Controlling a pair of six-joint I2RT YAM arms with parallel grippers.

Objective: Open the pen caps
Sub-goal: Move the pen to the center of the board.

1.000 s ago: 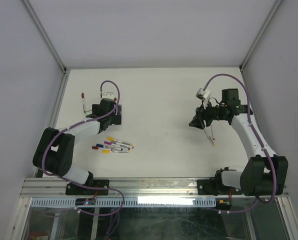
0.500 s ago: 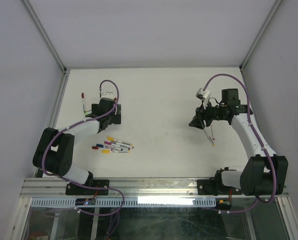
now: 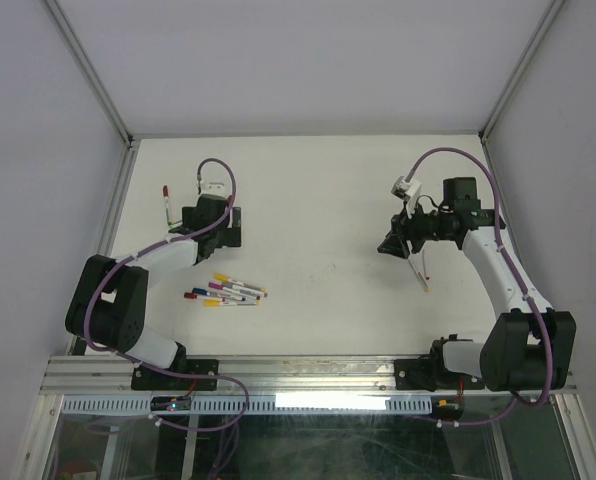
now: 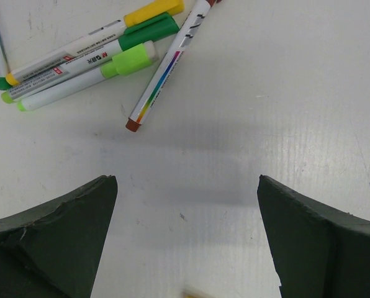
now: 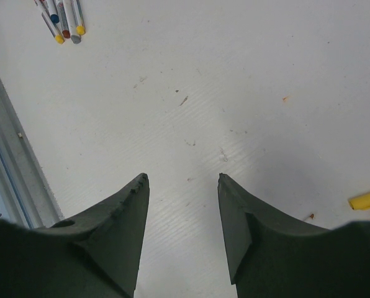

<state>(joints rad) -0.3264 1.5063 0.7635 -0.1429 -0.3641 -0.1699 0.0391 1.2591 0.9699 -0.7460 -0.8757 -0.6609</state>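
Hovering: left tool (image 4: 186,186) gaping, empty | right tool (image 5: 183,180) half-open, seemingly empty | risk: closing misses pens (image 4: 79,57) upper left, scattering them

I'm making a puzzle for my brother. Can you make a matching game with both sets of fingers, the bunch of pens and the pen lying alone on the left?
1 left fingers
2 right fingers
3 bunch of pens
4 lone left pen

A red far end
B spread wide, empty
C narrower gap, empty
D near side of the left arm

Pairs: 1-B, 2-C, 3-D, 4-A
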